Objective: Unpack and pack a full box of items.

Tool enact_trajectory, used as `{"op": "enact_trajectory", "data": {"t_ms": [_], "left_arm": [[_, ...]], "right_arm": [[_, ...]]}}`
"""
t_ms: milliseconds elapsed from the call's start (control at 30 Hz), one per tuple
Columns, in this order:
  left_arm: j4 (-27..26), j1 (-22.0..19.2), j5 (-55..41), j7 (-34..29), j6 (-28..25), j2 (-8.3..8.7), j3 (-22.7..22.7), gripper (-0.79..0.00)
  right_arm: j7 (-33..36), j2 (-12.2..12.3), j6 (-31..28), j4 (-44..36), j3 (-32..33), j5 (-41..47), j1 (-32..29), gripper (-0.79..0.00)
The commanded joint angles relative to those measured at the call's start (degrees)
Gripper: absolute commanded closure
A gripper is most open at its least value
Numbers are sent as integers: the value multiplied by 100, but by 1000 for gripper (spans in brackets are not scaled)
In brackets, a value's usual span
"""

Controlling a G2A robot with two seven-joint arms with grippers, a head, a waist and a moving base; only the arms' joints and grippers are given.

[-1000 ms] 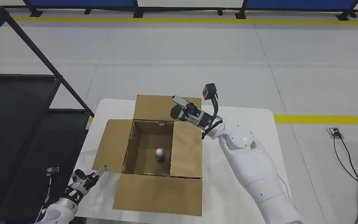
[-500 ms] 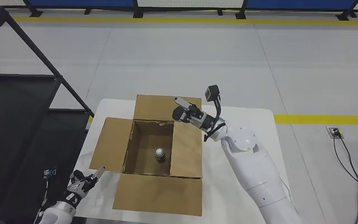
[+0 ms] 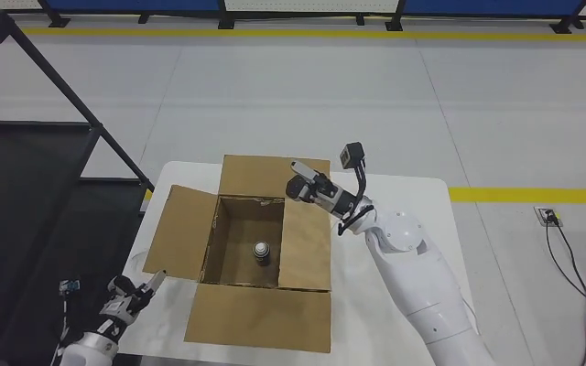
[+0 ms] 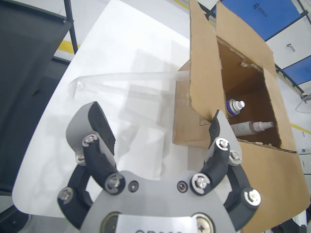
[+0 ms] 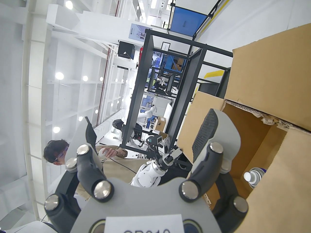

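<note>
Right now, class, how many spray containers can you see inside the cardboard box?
2. A spray can stands upright on the box floor; a white spray bottle lies on its side beside it. The box walls may hide more.

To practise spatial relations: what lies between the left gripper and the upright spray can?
White table under clear plastic film, then the box's side wall and raised flap, as the left wrist view shows.

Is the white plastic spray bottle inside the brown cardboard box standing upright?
No, the white plastic spray bottle lies on its side in the box beside the white-capped aerosol can.
</note>
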Motion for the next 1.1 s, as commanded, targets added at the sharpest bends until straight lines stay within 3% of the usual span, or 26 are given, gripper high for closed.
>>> {"op": "enact_trajectory", "data": {"t_ms": [0, 267, 433, 500, 600, 867, 1067], "left_arm": [[-139, 116, 23, 167, -124, -6, -101, -785], [-1132, 801, -287, 313, -1073, -29, -558, -785], [-1664, 795, -448, -297, -1455, 1, -464, -785], [-1766, 593, -596, -785, -1534, 31, -228, -785], [-1708, -39, -678, -1552, -1357, 87, 154, -785], [-778, -2099, -965, -3065, -288, 119, 1638, -785], [-778, -2099, -965, -3065, -288, 119, 1638, -785]], "right_arm": [[-8, 14, -11, -32, 31, -1, -38, -785], [-112, 130, -197, -360, 388, 11, -446, -785], [-142, 238, -351, -670, 766, 100, -887, -785], [-165, 283, -410, -814, 939, 149, -1097, -785], [-153, 367, -505, -1045, 1249, 147, -1459, -785], [-39, 555, -731, -1661, 1874, -131, -2385, -785], [-39, 555, -731, -1661, 1874, -131, -2385, -785]]}}
